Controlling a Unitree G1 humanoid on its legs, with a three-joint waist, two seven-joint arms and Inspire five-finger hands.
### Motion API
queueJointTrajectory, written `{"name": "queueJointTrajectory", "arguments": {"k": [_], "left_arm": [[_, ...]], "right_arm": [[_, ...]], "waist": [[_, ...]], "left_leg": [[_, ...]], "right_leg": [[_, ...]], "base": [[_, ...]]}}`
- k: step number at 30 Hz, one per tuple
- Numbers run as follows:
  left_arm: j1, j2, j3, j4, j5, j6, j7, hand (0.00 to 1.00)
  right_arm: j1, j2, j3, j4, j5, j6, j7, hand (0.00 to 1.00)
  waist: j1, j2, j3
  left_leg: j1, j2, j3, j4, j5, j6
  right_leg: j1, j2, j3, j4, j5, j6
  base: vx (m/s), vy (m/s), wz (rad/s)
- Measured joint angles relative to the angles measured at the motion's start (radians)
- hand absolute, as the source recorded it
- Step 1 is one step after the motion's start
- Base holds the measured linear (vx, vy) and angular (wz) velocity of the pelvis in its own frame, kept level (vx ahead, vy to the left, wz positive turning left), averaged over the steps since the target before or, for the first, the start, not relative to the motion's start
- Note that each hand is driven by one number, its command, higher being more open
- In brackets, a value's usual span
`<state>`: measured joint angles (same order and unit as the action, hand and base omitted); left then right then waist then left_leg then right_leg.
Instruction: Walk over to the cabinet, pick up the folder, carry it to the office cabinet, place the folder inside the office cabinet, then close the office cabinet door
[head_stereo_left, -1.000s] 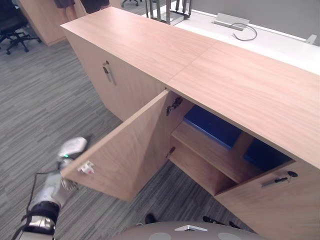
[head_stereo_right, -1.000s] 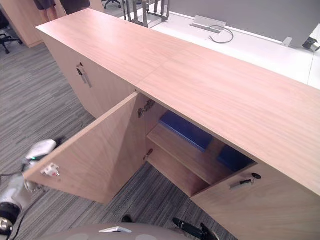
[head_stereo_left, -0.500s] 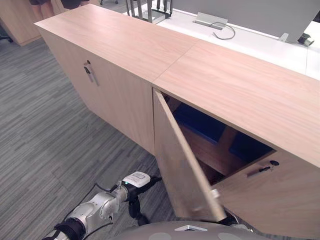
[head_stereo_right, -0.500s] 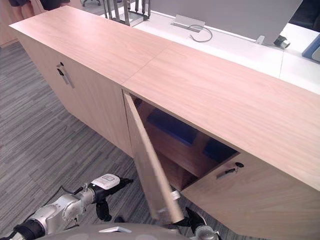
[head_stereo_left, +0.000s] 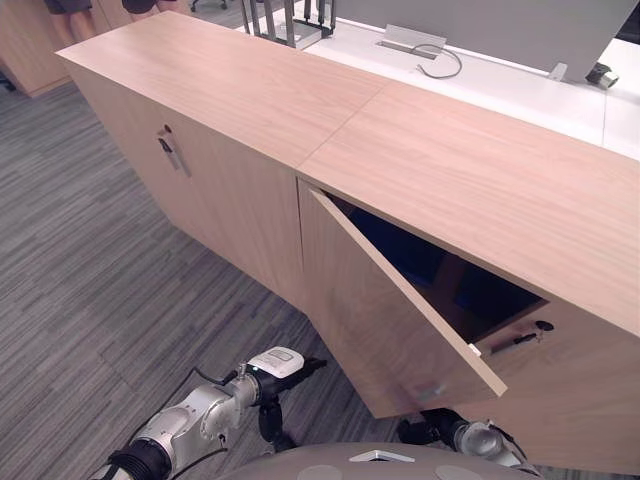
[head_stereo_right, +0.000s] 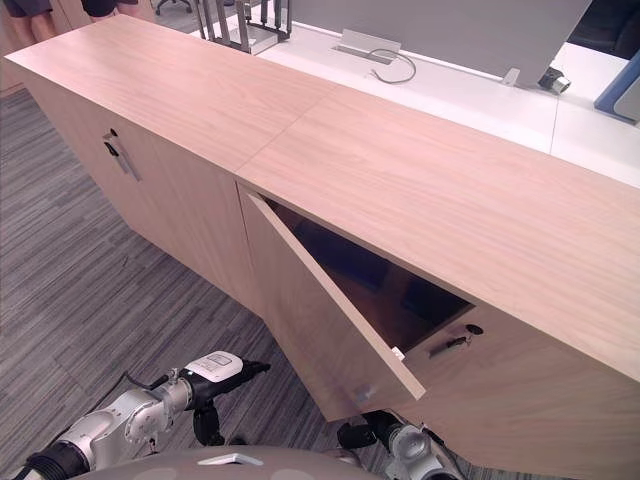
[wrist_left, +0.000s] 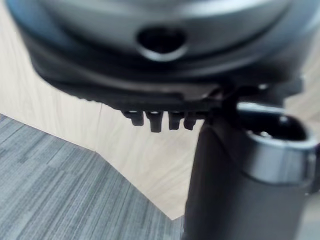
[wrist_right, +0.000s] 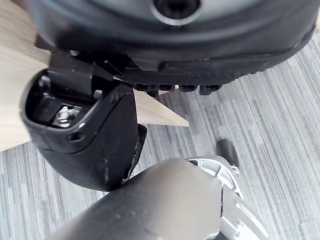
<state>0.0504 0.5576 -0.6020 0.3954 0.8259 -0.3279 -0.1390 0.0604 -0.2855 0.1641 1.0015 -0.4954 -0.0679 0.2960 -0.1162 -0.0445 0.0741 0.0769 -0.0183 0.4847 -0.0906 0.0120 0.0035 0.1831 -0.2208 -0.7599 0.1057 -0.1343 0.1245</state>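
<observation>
My left hand (wrist_left: 160, 75) hangs before a pale wooden cabinet panel (wrist_left: 145, 160). My fingers (wrist_left: 155, 121) stand loose in a short row against the wood, my thumb (wrist_left: 235, 190) beside them. Grey striped carpet (wrist_left: 60, 200) meets the panel's lower edge.

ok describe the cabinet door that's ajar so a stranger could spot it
Find the long wooden cabinet in front of the white desk. One door stands out at an angle, hinged at its left edge over a dark opening. The doors on either side sit flush.

no readable text or labels (office cabinet (head_stereo_left: 480, 190) included).
</observation>
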Motion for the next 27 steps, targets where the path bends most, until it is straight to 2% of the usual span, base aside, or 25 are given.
{"name": "queueJointTrajectory", "arguments": {"k": [1,4,17,27], "left_arm": [[0.0,0.0,0.001,-0.001,0.0,0.001,0.0,1.0],[0.0,0.0,0.006,-0.005,0.006,0.003,0.002,1.0],[0.0,-0.016,0.032,-0.016,0.005,0.01,-0.017,1.0],[-0.014,-0.051,0.03,-0.015,-0.005,0.013,-0.032,1.0]], "right_arm": [[0.0,-0.025,0.023,-0.006,0.0,-0.035,0.008,1.0],[0.003,-0.071,0.052,-0.057,-0.001,-0.061,0.069,1.0],[0.003,-0.075,0.042,-0.065,0.011,-0.031,0.091,1.0],[0.003,-0.094,0.028,-0.068,0.052,-0.031,0.118,1.0]], "waist": [[-0.002,0.0,0.0],[-0.019,-0.002,0.001],[-0.025,-0.001,0.007],[-0.032,0.022,0.025]], "left_leg": [[-0.001,0.001,0.004,0.0,-0.001,-0.001],[0.0,0.003,0.006,0.0,-0.002,-0.002],[0.007,0.013,0.047,0.001,-0.009,-0.013],[0.038,0.03,0.122,0.001,-0.023,-0.033]], "right_leg": [[-0.005,0.0,0.002,0.002,0.0,0.0],[-0.009,-0.002,0.003,0.011,0.001,-0.001],[-0.023,0.007,0.045,-0.001,0.026,-0.011],[-0.036,0.021,0.112,-0.009,0.036,-0.013]], "base": [[-0.02,0.001,-0.14],[-0.01,0.004,-0.04],[-0.01,0.003,-0.09],[-0.02,-0.011,-0.24]]}}
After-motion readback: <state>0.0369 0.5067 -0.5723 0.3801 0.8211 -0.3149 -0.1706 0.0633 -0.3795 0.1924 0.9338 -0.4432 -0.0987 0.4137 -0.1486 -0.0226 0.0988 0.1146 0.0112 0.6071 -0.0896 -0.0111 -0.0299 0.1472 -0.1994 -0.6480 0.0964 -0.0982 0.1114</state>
